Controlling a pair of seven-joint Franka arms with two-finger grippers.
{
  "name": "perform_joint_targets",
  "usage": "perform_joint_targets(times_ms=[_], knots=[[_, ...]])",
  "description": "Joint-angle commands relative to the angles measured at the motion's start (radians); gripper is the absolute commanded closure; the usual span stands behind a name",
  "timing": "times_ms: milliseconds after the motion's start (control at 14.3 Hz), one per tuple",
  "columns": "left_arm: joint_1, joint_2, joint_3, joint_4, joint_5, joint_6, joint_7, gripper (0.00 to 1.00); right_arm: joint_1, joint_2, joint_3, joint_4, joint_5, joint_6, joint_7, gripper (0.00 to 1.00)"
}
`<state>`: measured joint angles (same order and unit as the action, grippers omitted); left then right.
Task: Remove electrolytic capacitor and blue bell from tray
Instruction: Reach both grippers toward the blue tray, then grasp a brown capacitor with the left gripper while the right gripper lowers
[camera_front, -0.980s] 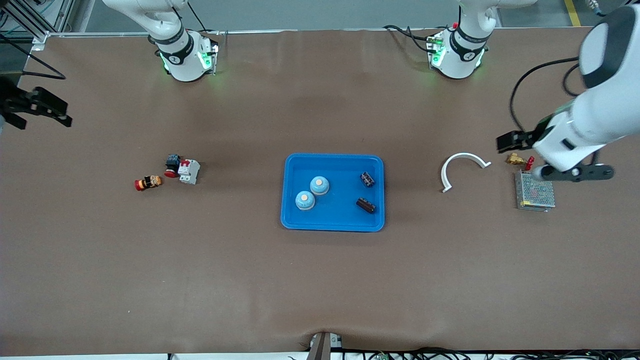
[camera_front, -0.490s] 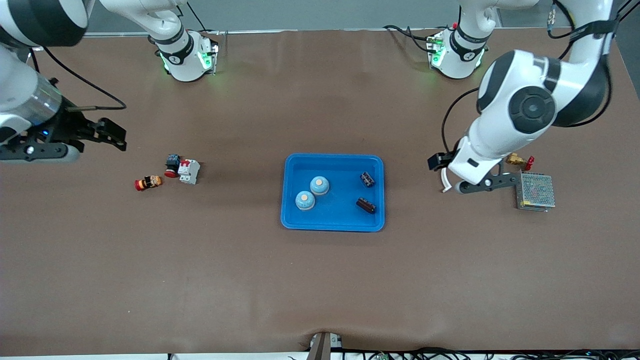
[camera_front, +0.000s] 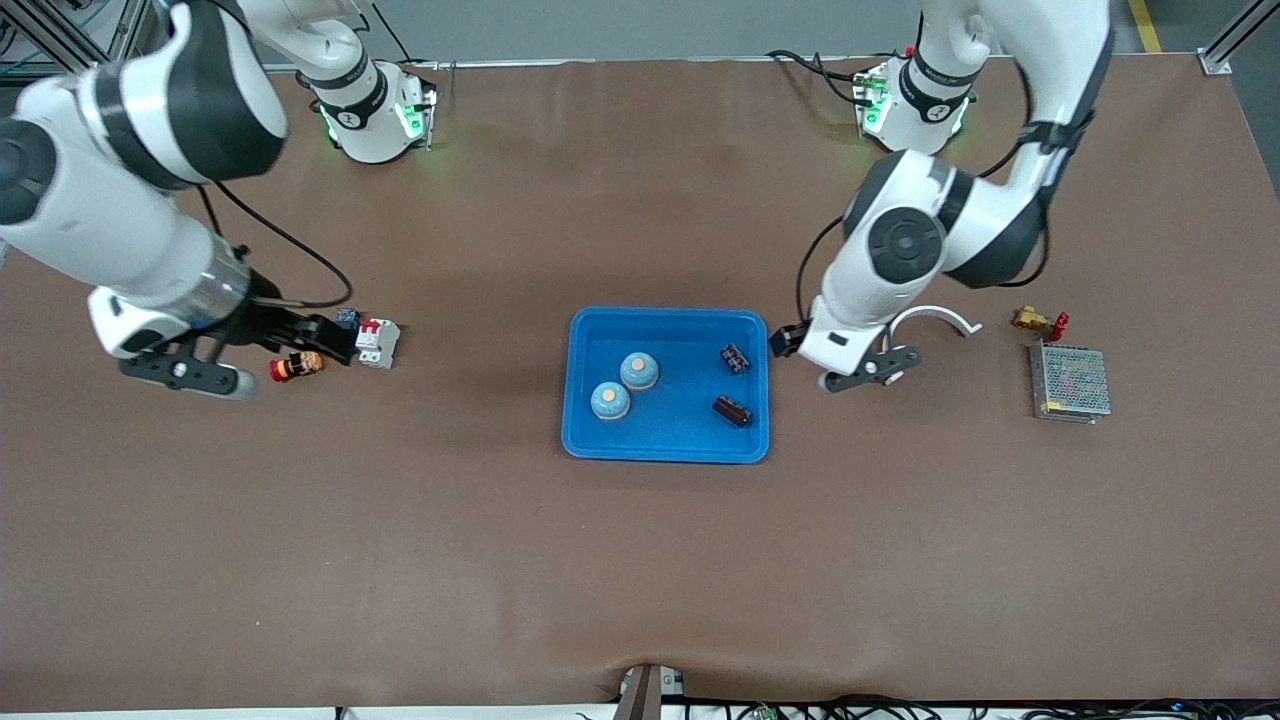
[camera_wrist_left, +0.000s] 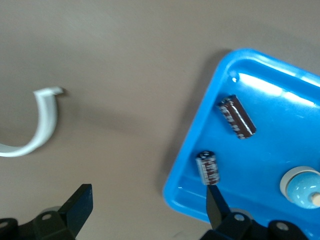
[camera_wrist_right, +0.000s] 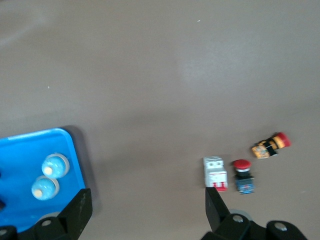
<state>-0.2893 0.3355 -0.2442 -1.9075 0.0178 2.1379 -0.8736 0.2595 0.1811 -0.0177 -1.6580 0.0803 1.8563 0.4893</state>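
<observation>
the two capacitors (camera_front: 733, 384) and two bells (camera_front: 625, 385) lie in the blue tray (camera_front: 665, 450) mid-worktop, capacitors at the left arm's end, bells at the right arm's end. the left claw (camera_front: 781, 341), spread and empty, hangs high over the tray's rim beside the capacitors; both lie on their sides, long axes slanted. the bells sit upright, knobs up. the right claw (camera_front: 335, 340), spread and empty, hovers over a breaker (camera_front: 379, 342) and push buttons (camera_front: 297, 365), well apart from the tray.

White bracket (camera_wrist_left: 39, 127) cut by edge
</observation>
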Motion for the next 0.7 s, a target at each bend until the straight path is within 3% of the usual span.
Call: perform_joint_targets(times_ms=[0, 490, 630], knots=[[-0.033, 0.054, 0.002, 0.005, 0.046, 0.045, -0.099, 0.0, 0.064, 0.057, -0.008, 0.03, 0.003, 0.043, 0.133, 0.0], [-0.111, 0.174, 0.003, 0.011, 0.071, 0.217, -0.296, 0.01, 0.173, 0.162, -0.008, 0.032, 0.001, 0.173, 0.292, 0.0], [-0.128, 0.198, 0.005, 0.013, 0.071, 0.243, -0.333, 0.15, 0.193, 0.178, -0.008, 0.03, -0.001, 0.199, 0.316, 0.0]])
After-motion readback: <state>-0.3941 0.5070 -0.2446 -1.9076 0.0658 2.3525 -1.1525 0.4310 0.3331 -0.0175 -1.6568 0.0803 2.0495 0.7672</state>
